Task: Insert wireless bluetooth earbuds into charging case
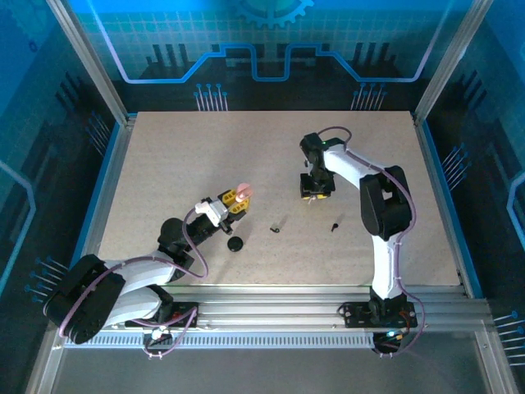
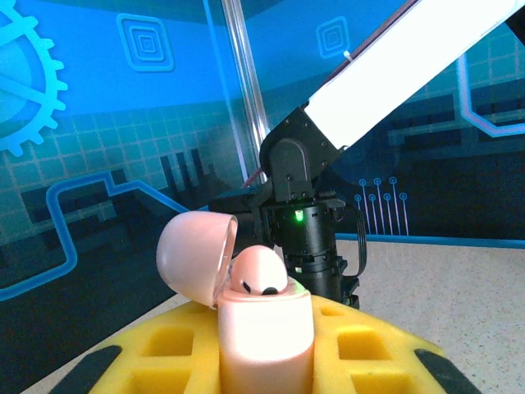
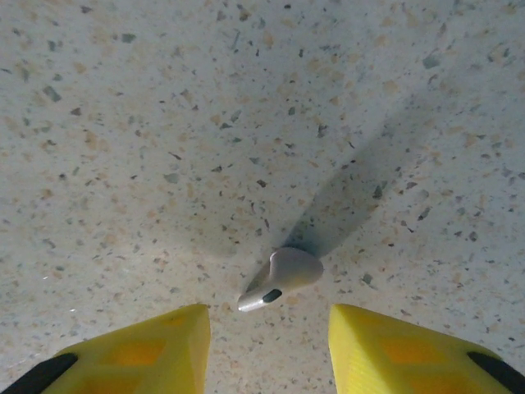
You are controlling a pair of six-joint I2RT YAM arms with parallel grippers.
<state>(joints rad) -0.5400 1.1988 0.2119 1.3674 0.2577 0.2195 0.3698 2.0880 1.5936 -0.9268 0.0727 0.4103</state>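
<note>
My left gripper (image 2: pixel 264 361) is shut on the pale pink charging case (image 2: pixel 264 328), held upright between its yellow fingers with the lid (image 2: pixel 195 256) swung open. One pink earbud (image 2: pixel 258 269) sits in the case. In the top view this gripper (image 1: pixel 235 202) and the pink case (image 1: pixel 243 193) are left of the table's centre. My right gripper (image 3: pixel 269 349) points down at the table, open. A second pale pink earbud (image 3: pixel 283 275) lies flat just ahead of the gap between its fingers, touching neither. Two black earbuds (image 1: pixel 279 224) (image 1: pixel 335 224) lie on the table nearer the front.
A small round black case (image 1: pixel 235 244) rests on the table near my left arm. The right gripper (image 1: pixel 316 189) hovers right of centre, and that arm (image 2: pixel 303 213) rises behind the pink case in the left wrist view. Metal frame posts edge the speckled table (image 1: pixel 164 164).
</note>
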